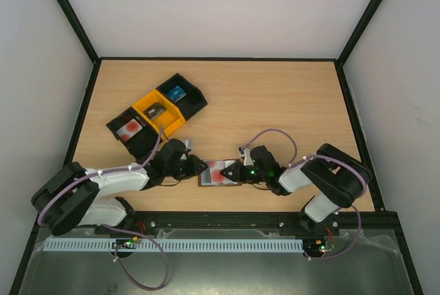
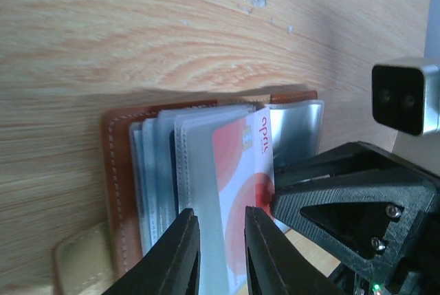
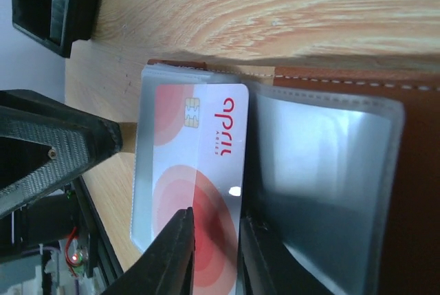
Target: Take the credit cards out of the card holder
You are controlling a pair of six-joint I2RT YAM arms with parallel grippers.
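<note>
The brown, stitched-leather card holder (image 2: 117, 171) is lying open on the wood-grain table (image 1: 275, 102) near its front edge, fanning out clear, glossy plastic sleeves (image 2: 161, 171). A thin white card (image 3: 199, 144) with red circular blotches and rounded corners is sitting among them. The right gripper (image 3: 216, 218) is closing on that card's long edge with its black fingers. The left gripper (image 2: 221, 216) is straddling a sleeve with narrowly parted fingers; whether it is clamping cannot be told.
</note>
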